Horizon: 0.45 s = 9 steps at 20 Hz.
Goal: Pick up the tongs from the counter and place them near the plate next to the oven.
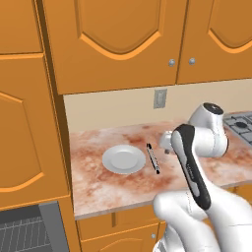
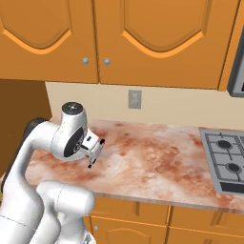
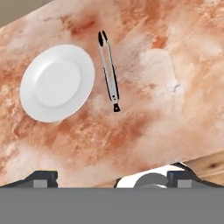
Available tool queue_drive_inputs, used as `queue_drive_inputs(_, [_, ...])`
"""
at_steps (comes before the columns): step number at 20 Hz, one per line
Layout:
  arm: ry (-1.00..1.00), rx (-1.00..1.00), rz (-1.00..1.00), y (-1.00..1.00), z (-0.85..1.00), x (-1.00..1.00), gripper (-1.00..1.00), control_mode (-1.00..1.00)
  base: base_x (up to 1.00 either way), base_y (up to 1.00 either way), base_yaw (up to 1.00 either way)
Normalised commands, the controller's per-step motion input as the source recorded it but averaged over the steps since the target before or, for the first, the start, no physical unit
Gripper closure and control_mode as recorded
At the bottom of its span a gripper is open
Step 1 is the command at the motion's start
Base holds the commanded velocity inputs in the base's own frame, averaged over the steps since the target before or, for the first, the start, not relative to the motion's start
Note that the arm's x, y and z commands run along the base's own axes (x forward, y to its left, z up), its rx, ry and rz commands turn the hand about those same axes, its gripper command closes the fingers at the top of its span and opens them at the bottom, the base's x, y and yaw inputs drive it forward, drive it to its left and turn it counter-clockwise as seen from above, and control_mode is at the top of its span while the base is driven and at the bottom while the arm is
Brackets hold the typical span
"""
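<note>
The tongs (image 3: pixel 109 72) lie flat on the marbled worktop (image 3: pixel 175 52), just right of the white plate (image 3: pixel 57 82) and apart from it. From the left base they show as a thin grey bar (image 1: pixel 153 158) beside the plate (image 1: pixel 123 159). My gripper (image 3: pixel 113 177) hovers above the worktop's front part, open and empty, its fingertips (image 3: pixel 41 177) spread wide. The hand (image 1: pixel 166 141) hangs right of the tongs, and the gripper (image 2: pixel 95 153) points down and sideways. The oven (image 1: pixel 29 229) sits at lower left in the tall cabinets. The island counter with the sink is out of view.
Stove burners (image 2: pixel 224 157) occupy the worktop's right end (image 1: pixel 241 123). A wall outlet (image 1: pixel 160 98) sits on the backsplash under orange upper cabinets (image 1: pixel 118 39). A tall orange cabinet (image 1: pixel 29 123) bounds the worktop on the left.
</note>
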Motion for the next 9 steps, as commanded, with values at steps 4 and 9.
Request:
queue_drive_inputs(4, [-0.32,0.00,0.01,0.03,0.48,-0.95,-1.00,-1.00,0.00,0.00,0.00])
queue_drive_inputs(9, [-0.37,0.00,0.00,0.00,0.83,-0.74,-1.00,-1.00,0.00,0.00,0.00])
